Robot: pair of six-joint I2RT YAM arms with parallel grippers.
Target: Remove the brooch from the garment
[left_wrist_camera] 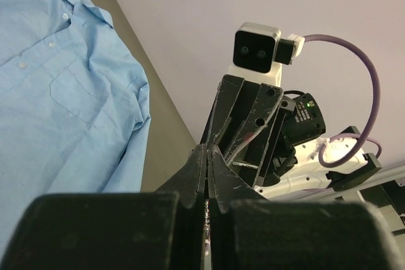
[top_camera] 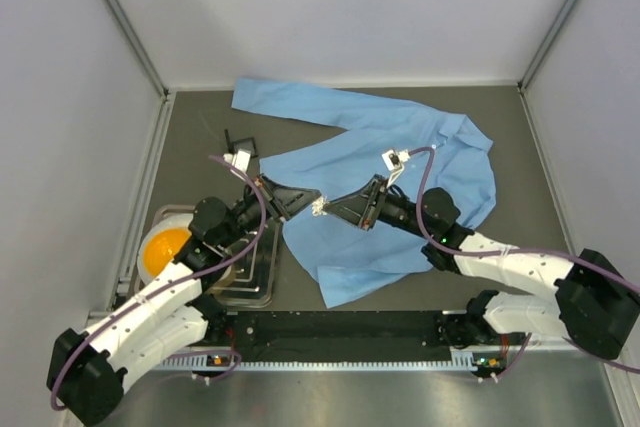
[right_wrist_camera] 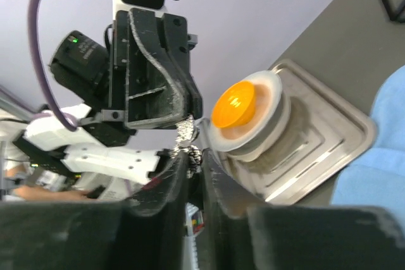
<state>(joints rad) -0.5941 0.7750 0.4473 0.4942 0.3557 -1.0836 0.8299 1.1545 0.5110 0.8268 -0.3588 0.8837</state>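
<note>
where the two arms meet: just left of centre in the top view, above the near left edge of the shirt, fingertips tip to tip
brooch [top_camera: 320, 207]: a tiny white glint lifted off the cloth, sitting right between the two sets of tips
left gripper [top_camera: 308, 203]: fingers pressed together with the brooch glinting in the slit between them
right gripper [top_camera: 332, 209]: fingers pressed together, tips against the brooch; cannot tell whether they pinch it
garment [top_camera: 450, 167]: light blue shirt spread flat on the grey table [top_camera: 200, 127], filling the centre and upper right, one sleeve reaching to the upper left
tray [top_camera: 255, 282]: metal, lower left, carrying a white bowl [top_camera: 150, 232] with an orange bowl [top_camera: 165, 245] in it
</note>
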